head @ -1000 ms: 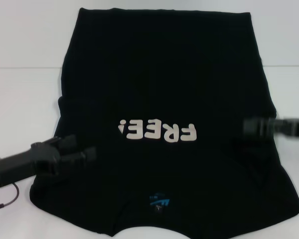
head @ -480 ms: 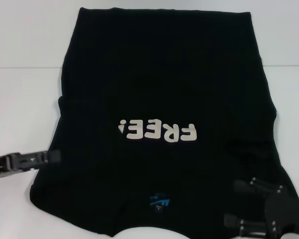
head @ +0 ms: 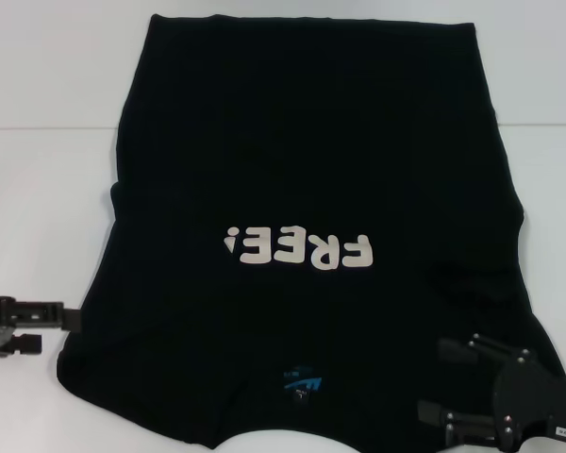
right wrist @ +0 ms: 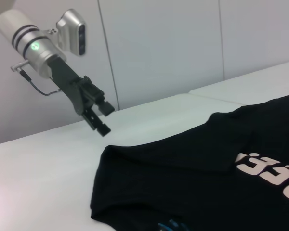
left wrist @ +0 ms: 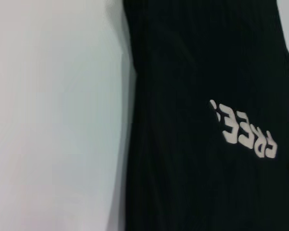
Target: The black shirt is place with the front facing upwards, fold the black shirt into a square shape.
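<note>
Black cotton "FREE!" T-shirt [head: 311, 236] sleeves folded | left gripper [head: 38, 326], right gripper [head: 453, 387] open, empty | pinch collar-end corners together, evenly

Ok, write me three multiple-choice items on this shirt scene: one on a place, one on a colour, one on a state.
1. Where is the left hand?
A. over the lettering
B. above the table beside the black shirt's edge
C. on the neck label

2. What colour is the "FREE!" lettering?
A. white
B. red
C. yellow

3. How is the right hand set?
A. shut on the shirt
B. open, over the shirt's near corner
C. out of view

Answers: 1 B, the right wrist view shows it raised above the white table off the cloth; 2 A, pale block letters on black; 3 B, its fingers stand apart and hold nothing.
</note>
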Available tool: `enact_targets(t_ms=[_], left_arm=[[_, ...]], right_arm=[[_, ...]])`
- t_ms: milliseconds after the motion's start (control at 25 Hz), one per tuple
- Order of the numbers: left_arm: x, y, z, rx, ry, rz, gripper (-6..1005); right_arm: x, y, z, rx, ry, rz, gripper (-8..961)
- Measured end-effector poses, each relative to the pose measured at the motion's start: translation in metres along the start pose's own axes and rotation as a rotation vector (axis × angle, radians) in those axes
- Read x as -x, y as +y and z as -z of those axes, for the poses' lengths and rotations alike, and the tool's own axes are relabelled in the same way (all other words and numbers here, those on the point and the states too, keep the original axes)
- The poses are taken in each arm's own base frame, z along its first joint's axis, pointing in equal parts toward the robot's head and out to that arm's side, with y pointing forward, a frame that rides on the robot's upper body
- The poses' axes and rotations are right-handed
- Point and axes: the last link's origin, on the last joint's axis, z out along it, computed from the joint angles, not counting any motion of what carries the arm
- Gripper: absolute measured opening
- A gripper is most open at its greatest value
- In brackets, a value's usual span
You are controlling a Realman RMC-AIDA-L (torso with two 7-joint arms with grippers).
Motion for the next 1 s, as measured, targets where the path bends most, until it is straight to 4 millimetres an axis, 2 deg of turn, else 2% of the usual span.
enact_targets(t_ms=[200,360,1000], left_arm=[[-0.001,0.002,-0.007,-0.053,-0.067,-0.026,931],[-0.004,-0.001,-0.006,-0.073,-0.051,0.057,931],[0.0,-0.003,-0.024,-0.094,-0.09,0.019,930]], right_arm=[[-0.002,-0.006,0.001,-0.038,0.022,0.005,914],[-0.003,-0.007,0.0,-0.039,0.03,0.008,914],[-0.002,-0.007,-0.002,-0.032,0.03,0.011,914]])
